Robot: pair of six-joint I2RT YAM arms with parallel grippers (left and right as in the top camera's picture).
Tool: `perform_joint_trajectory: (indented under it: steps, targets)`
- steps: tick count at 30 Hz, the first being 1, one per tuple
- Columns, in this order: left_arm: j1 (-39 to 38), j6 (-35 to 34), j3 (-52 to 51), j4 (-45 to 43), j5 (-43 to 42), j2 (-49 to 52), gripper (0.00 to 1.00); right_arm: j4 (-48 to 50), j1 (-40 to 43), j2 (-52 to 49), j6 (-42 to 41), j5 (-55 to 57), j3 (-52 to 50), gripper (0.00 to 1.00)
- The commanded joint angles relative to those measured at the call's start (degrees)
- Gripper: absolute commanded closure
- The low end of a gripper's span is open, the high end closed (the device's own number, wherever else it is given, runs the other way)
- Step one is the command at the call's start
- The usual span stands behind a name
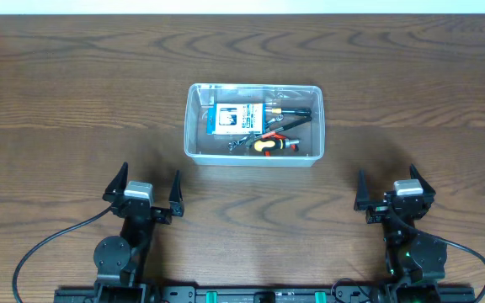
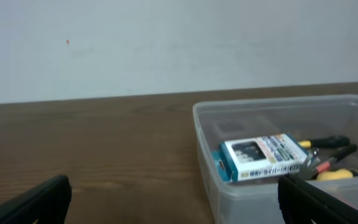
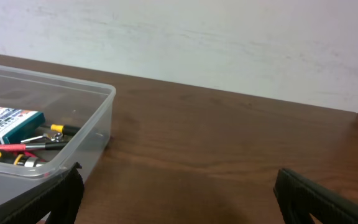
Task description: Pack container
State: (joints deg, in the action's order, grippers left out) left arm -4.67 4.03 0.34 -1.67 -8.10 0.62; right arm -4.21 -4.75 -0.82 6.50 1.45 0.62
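Black jaws of the left gripper (image 1: 150, 177) stood spread wide and empty above the near left of the table (image 1: 74, 101), touching nothing. The right gripper (image 1: 386, 172) was released in the same way, its jaws parted and bare, above the near right of the wood. Both claws faced away from the robot's base, toward the far edge.

Between them and farther out sat the container (image 1: 253, 161), upright on the wood near the middle of the table, well apart from either claw. Its long axis ran left to right, parallel to the table's far edge, and one long wall faced the arms. Its open top faced up, with no lid on it.

Inside, a blue-and-white box (image 1: 232, 119) lay flat in the left half. Beside it, in the right half, lay several hand tools: one with a black and yellow handle (image 1: 289, 111) along the far wall, and red-handled pliers (image 1: 278, 135) nearer the front, over a small silver piece (image 1: 238, 144) too small to make out.

From the left wrist, the container filled the lower right of the view; from the right wrist, it sat at the lower left. A pale wall (image 2: 166, 43) rose behind the table.
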Motion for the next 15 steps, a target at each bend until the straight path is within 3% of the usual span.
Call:
perform_joint_trajectory:
  steps: [1, 15]
  targets:
    - [-0.24, -0.96, -0.11, 4.28, 0.28, -0.52, 0.02, 0.00, -0.52, 0.52, 0.42, -0.39, -0.31, 0.01]
    - [-0.24, -1.14, -0.11, 5.07, -0.02, -0.37, 0.02, 0.00, -0.52, 0.52, 0.42, -0.39, -0.31, 0.01]
